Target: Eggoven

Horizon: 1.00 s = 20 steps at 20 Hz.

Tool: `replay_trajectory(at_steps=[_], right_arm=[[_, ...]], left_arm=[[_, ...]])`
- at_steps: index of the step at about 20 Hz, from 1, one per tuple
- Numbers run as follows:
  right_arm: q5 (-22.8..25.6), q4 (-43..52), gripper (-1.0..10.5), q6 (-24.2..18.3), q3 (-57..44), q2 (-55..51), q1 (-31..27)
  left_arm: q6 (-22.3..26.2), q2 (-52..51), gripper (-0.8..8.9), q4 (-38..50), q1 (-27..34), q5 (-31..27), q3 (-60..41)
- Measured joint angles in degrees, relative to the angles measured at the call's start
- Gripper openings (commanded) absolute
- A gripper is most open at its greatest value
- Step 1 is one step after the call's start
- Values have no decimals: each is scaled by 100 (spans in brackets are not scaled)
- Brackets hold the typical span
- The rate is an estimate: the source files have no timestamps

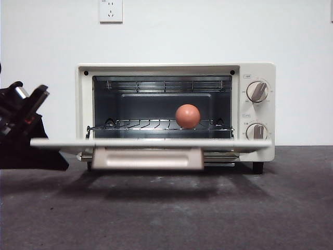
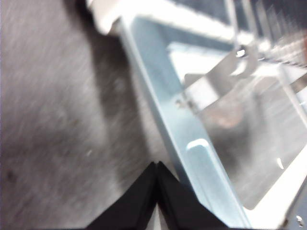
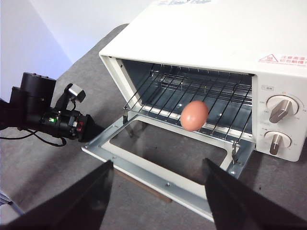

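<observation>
The reddish-brown egg (image 1: 187,115) lies on the wire rack (image 1: 135,124) inside the cream toaster oven (image 1: 257,73), right of the middle; it also shows in the right wrist view (image 3: 194,115). The oven's door (image 1: 145,142) hangs open, flat and level. My left gripper (image 2: 157,165) is shut and empty, its tips at the door's left edge (image 2: 192,139); it shows at the left in the front view (image 1: 52,159). My right gripper (image 3: 157,162) is open and empty, above and in front of the open door (image 3: 158,179).
Two knobs (image 1: 257,91) (image 1: 256,131) sit on the oven's right panel. A wall socket (image 1: 111,10) is on the white wall behind. The dark grey table (image 1: 166,213) stretches in front of the oven.
</observation>
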Motion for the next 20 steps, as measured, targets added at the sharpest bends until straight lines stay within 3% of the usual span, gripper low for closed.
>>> replay_trajectory(at_steps=[7,12,15,20], right_arm=[[0,-4,297,11,0,0,0],[2,-7,297,22,0,0,0],[2,-7,297,22,0,0,0],[4,-9,297,22,0,0,0]], left_arm=[[-966,0,6,1228,254,282,-26],[-1912,-4,6,3161,243,350,22],[-2326,-4,6,3351,243,348,22],[-2483,-155,7,3235,214,369,22]])
